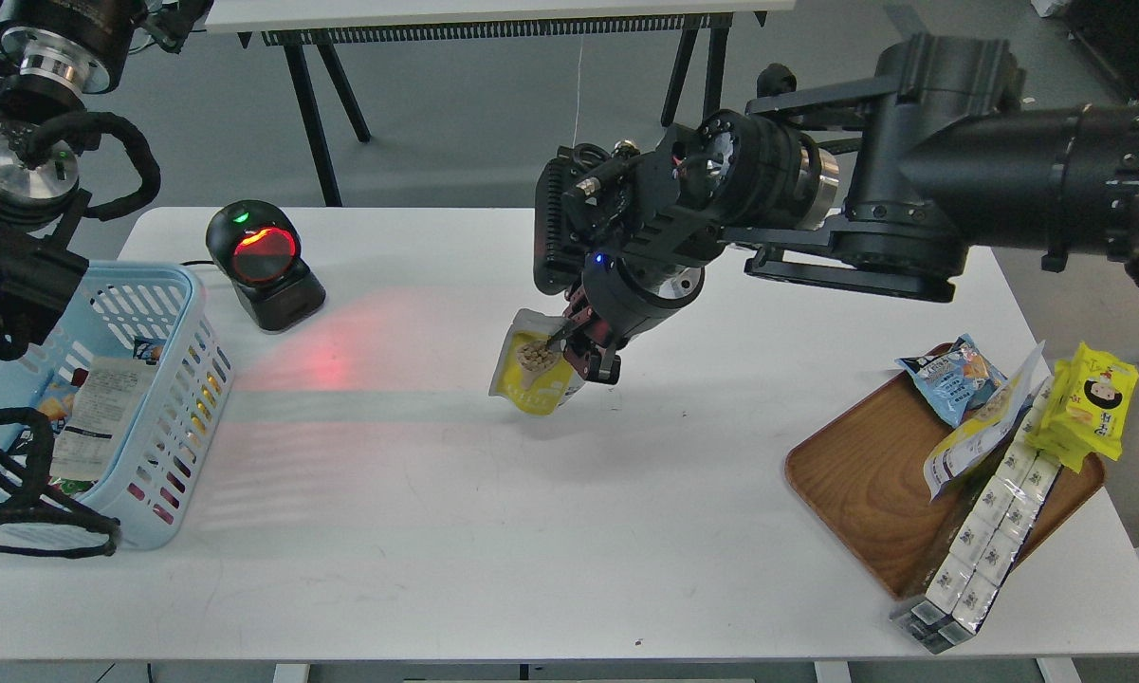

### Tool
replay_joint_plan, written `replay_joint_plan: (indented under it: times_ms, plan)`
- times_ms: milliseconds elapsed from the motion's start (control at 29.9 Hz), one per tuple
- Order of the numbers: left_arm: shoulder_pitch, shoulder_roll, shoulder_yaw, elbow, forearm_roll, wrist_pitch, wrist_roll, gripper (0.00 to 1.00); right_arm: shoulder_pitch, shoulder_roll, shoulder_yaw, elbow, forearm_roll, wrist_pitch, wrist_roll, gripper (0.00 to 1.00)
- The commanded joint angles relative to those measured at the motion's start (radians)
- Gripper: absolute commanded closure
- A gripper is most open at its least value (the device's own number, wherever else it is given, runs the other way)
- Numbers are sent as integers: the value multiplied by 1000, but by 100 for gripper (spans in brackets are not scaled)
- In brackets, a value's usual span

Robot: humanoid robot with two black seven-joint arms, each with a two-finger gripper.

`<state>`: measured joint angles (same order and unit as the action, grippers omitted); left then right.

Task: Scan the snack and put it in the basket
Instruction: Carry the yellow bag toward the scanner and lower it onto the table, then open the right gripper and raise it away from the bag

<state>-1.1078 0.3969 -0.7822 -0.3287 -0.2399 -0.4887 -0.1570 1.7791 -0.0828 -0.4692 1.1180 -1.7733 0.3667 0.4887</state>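
The snack (528, 379), a small yellow pouch with a round picture of pale nuts, hangs just above the middle of the white table. My right gripper (577, 349) is shut on its upper right part and holds it tilted, its front toward me. The light blue basket (185, 379) stands at the table's left edge with several packs inside. My left arm rises along the left edge beside and over the basket; its gripper is not in view.
A black barcode scanner (261, 261) with a glowing red window stands at the back left and throws red light across the table (455, 531). A brown wooden tray (863, 484) at the right holds a small blue bag (948, 375), a bright yellow cartoon pack (1091, 403) and boxed packs (982, 545).
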Motion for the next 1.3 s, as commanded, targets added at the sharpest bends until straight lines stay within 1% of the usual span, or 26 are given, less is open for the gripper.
replay_joint_plan:
  times_ms: [0,335,669,770,803,937,1204,1271]
  plan:
    - [2,-1,1,0,1,0,1,0,-20,26,0,-23,-2,0,0,100]
    - [2,2,1,-1,1,0,1,0,-53,55,-5,-33,-5,1,0,100]
    - [2,4,1,0,1,0,1,0,-53,57,-11,-43,-5,1,0,99]
    - [2,4,1,-1,1,0,1,0,-50,57,-11,-55,-5,1,0,97]
    - [2,4,0,0,1,0,1,0,-49,57,-11,-56,-5,1,0,95]
    - [2,5,0,-1,-1,0,1,0,-40,57,-9,-49,-3,0,0,92]
    - [2,5,0,-1,1,0,1,0,-36,54,-9,-49,-3,0,0,91]
    - [2,5,1,0,1,0,1,0,-35,51,-6,-47,-3,0,0,89]
